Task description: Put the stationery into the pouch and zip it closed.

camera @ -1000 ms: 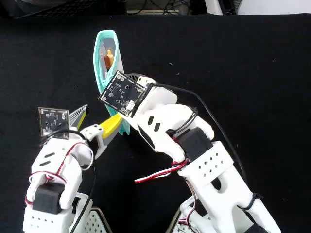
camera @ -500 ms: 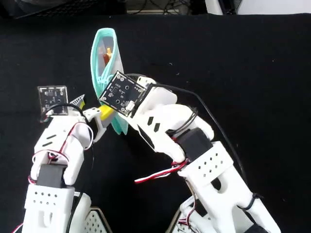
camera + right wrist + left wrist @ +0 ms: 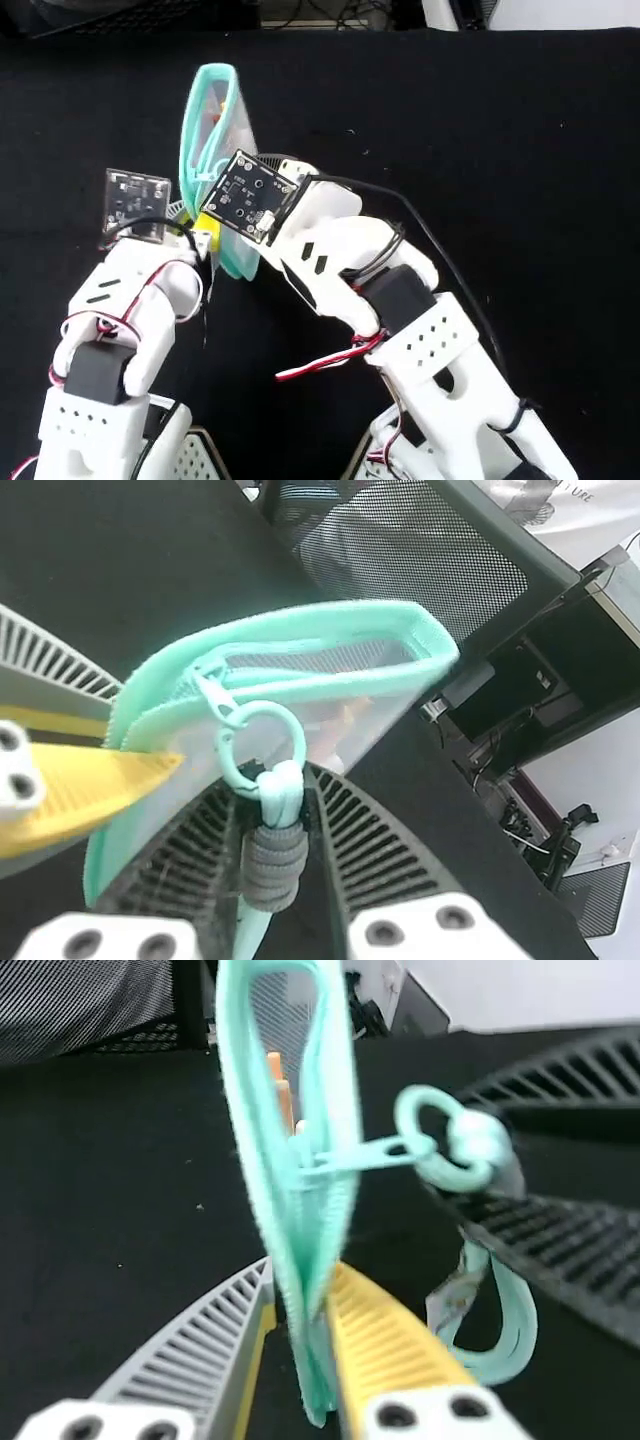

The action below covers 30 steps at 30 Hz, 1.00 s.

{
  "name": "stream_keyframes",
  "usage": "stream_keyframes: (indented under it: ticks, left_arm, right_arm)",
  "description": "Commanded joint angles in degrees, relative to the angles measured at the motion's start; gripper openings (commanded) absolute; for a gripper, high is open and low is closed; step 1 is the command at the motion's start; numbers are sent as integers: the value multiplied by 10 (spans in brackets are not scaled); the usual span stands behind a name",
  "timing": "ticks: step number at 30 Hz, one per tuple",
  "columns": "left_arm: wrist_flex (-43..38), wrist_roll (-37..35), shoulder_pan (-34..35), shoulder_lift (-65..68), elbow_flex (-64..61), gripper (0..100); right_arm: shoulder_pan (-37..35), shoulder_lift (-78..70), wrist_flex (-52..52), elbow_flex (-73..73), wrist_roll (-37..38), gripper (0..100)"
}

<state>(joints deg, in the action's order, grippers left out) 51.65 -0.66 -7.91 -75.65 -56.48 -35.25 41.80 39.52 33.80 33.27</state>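
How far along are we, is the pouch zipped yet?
Done: orange stationery sits inside the pouch. In hand: the left gripper clamps the pouch's end edge, and the right gripper grips the pull cord on the zipper. Left: the mouth is open, so the zip has yet to be drawn closed.

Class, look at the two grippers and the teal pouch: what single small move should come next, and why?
Probably the right gripper should draw the pull cord along the opening, away from the left gripper. The pouch is pinched at one end by the left gripper, its mouth gapes, orange stationery is inside, and the right gripper grips the cord.
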Motion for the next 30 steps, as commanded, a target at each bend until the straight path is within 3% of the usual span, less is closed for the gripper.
stream_keyframes:
  ticks: [1, 8, 17, 30]
  left_arm:
    - [22, 40, 0, -36, 50, 37]
    - [56, 90, 4, -122, 51, 36]
    - [56, 120, 25, -137, 14, 37]
    - [55, 120, 22, -137, -39, 37]
  right_arm:
    - [6, 3, -9, -4, -4, 12]
    - [8, 21, -9, -15, -35, 12]
    - [24, 132, -8, -10, -56, 12]
    - [126, 22, -53, -15, -52, 12]
